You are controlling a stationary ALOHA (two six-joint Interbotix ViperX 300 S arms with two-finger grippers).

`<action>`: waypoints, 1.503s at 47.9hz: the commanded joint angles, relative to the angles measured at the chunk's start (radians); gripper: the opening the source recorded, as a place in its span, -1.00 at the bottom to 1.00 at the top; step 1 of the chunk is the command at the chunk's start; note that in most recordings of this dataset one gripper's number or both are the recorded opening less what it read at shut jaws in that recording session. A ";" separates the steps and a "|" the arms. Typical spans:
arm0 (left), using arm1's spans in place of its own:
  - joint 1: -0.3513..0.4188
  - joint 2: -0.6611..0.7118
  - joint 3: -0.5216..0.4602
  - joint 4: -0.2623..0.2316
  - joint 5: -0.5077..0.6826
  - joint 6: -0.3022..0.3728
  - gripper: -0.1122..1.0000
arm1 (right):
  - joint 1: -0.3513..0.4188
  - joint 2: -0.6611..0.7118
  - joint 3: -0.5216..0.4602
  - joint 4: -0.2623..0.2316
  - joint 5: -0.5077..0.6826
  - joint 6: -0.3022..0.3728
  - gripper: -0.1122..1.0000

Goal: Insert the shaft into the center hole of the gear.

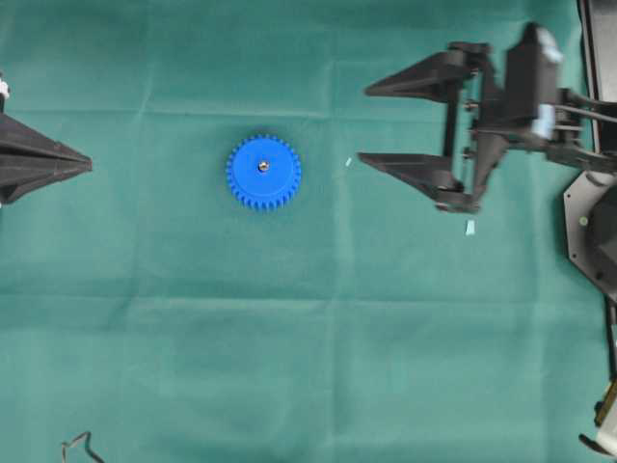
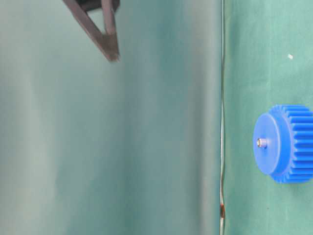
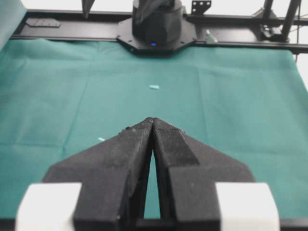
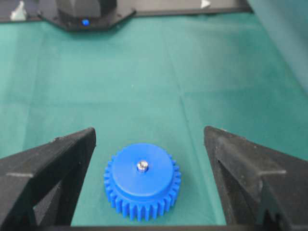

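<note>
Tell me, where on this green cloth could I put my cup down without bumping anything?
Below the gear, the whole lower cloth lies bare, as does the strip above it. Busier: the right side, where the open right gripper hangs, with two pale scraps nearby. The shut left gripper pokes in from the left edge.

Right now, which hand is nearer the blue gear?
The right hand, open, just right of the gear in the overhead view. The left hand, shut, sits farther off at the left edge.
</note>
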State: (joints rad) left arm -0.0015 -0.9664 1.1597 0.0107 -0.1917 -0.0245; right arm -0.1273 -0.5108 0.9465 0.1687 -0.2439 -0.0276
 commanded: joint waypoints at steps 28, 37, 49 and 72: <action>-0.002 0.005 -0.025 0.003 -0.005 0.000 -0.79 | 0.002 -0.087 0.055 0.000 -0.011 0.000 0.85; -0.002 0.008 -0.025 0.003 -0.005 0.000 -0.79 | 0.002 -0.087 0.055 0.000 -0.008 0.000 0.85; -0.002 0.008 -0.025 0.003 -0.003 0.000 -0.79 | 0.002 -0.087 0.055 0.000 -0.011 0.000 0.85; -0.002 0.008 -0.025 0.003 0.005 -0.002 -0.79 | 0.002 -0.086 0.055 0.000 -0.006 0.000 0.85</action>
State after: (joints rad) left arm -0.0015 -0.9664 1.1597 0.0123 -0.1825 -0.0245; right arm -0.1258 -0.5952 1.0124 0.1687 -0.2454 -0.0276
